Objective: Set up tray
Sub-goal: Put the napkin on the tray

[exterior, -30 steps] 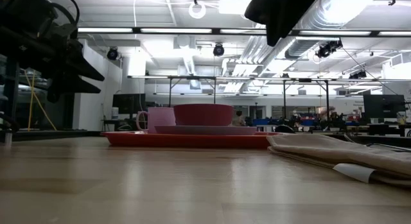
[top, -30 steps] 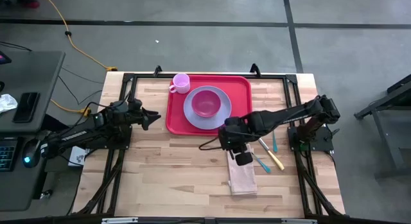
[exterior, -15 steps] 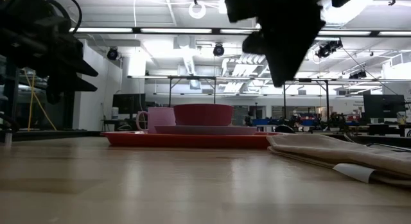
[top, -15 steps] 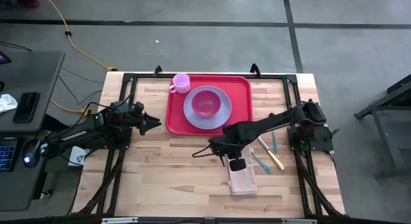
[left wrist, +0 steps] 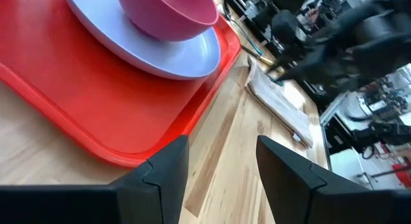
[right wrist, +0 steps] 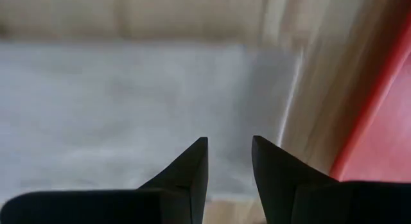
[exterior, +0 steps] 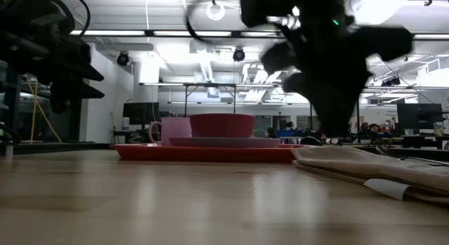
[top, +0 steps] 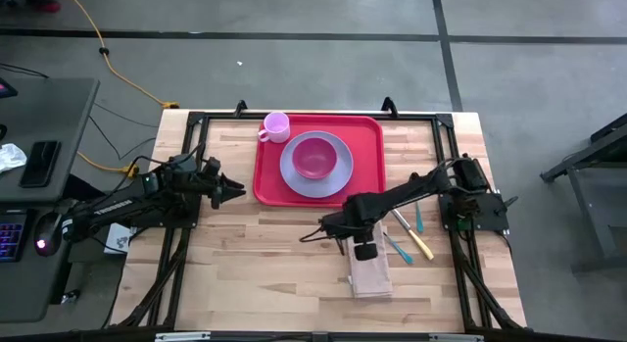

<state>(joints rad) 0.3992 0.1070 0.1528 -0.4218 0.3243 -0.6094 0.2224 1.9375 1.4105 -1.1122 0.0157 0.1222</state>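
Two dark grippers, both with jaws apart and holding nothing. The right gripper (top: 345, 231) hangs over the far end of the one folded beige cloth napkin (top: 370, 271); the left gripper (top: 233, 188) waits just left of the one large flat red plastic tray (top: 368, 138) at the table's far middle. On the tray: one round lavender plate (top: 338, 173), one pink bowl (top: 313, 156), one pink mug (top: 275, 126). Three utensils (top: 409, 234) lie right of the napkin.

Tray (top: 369, 146): red plastic, smooth, slight gloss. Plate (top: 340, 171): lavender plastic, smooth. Bowl (top: 313, 156) and cup (top: 276, 125): pink plastic, smooth. Napkin (top: 370, 274): beige cloth, matt, folded. Table (top: 255, 254): pale wood planks, smooth satin finish.
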